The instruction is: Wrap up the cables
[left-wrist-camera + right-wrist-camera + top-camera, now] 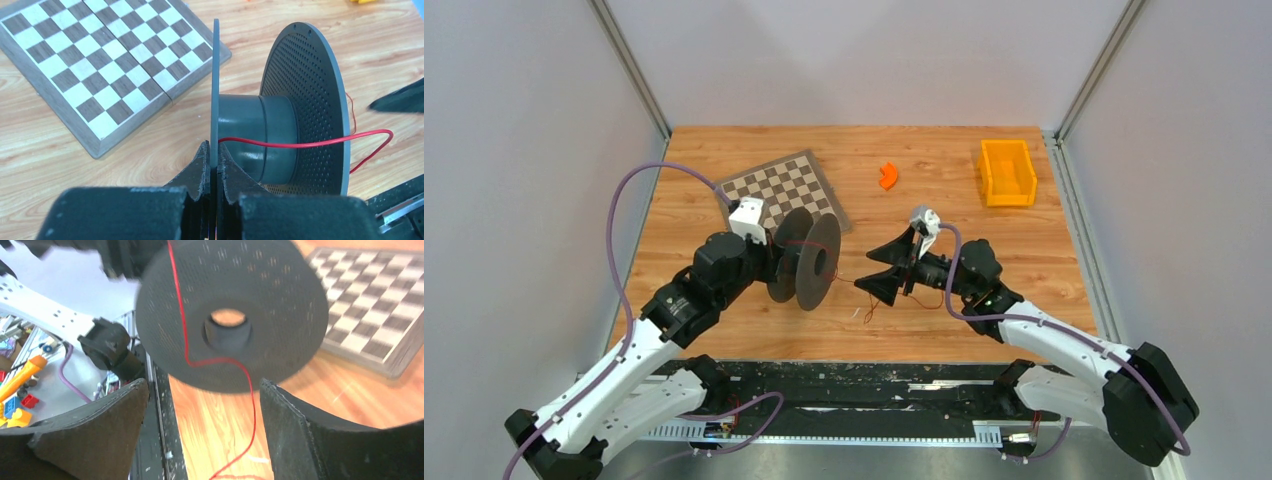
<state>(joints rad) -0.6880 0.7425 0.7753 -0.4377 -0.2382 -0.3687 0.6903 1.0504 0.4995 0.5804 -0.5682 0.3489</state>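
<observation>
Overhead, a dark grey spool [809,262] hangs on edge above the worktop at 9 o'clock, the left arm [674,310] holding it up with its jaws closed on the near flange; the right arm [1044,335] faces the spool from 3 o'clock, jaws apart; the cable [868,312], a thin red wire, curls on the wood just at 6 o'clock of those jaws; a chessboard [784,190] lies at 11 o'clock of the spool, an orange piece [889,176] at 12 o'clock of the worktop and a yellow bin [1007,172] at 1 o'clock. From the left wrist, the left jaws are clamped on the near flange's rim at 6 o'clock; the cable [300,145] crosses the spool [305,110] core, passes the far flange toward 3 o'clock and loops back toward 4 o'clock; the chessboard [100,65] sits at 10 o'clock. From the right wrist, the right jaws stand wide apart; the cable [179,315] runs down the blurred spool [280,305] face from 12 o'clock, bends under the hub hole and drops between the jaws toward 6 o'clock, touching neither; the chessboard [370,305] lies at 2 o'clock.
</observation>
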